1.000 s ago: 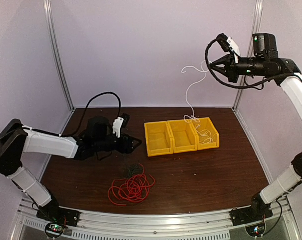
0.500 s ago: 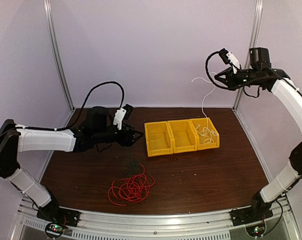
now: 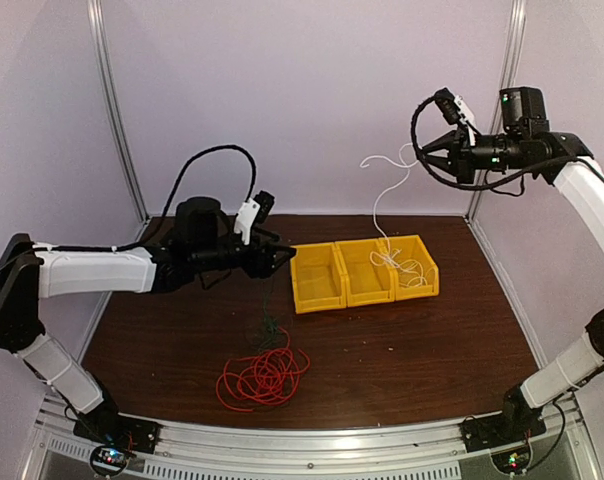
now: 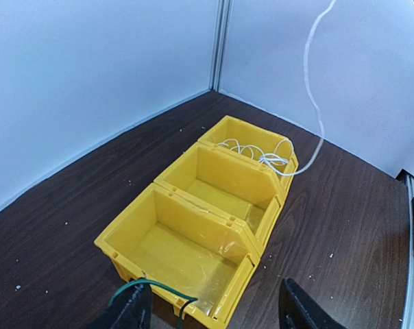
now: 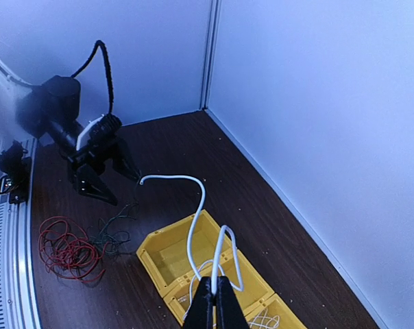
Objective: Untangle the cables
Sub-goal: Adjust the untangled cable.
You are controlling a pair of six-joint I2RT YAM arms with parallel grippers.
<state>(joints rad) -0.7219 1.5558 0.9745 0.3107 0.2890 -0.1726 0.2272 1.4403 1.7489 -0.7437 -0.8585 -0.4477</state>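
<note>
**A:** Start with the big things. On the dark table is a row of three yellow bins, and the red cable sits coiled on the wood near the front edge, well apart from the bins.

**B:** And the white cable?

**A:** It is pinched in the right gripper, whose jaws are closed on it high up by the back wall. It drops from there into the right-hand bin, where some loops already lie, and one end sticks out free in the air.

**B:** So I'd guess it's being fed in. It should come down slowly, straight over that bin, so the loops pile up inside and don't slide over the wall.

**A:** Agreed, and it should let go only when the cable is slack. The left gripper hovers just beside the left bin with its jaws spread wide. The green cable seems to hang off one finger rather than being clamped.

**B:** Where does it end?

**A:** It runs down against the red coil, and I can't tell if they're hooked together. I'd lift it gently and watch whether the red one moves.
</note>
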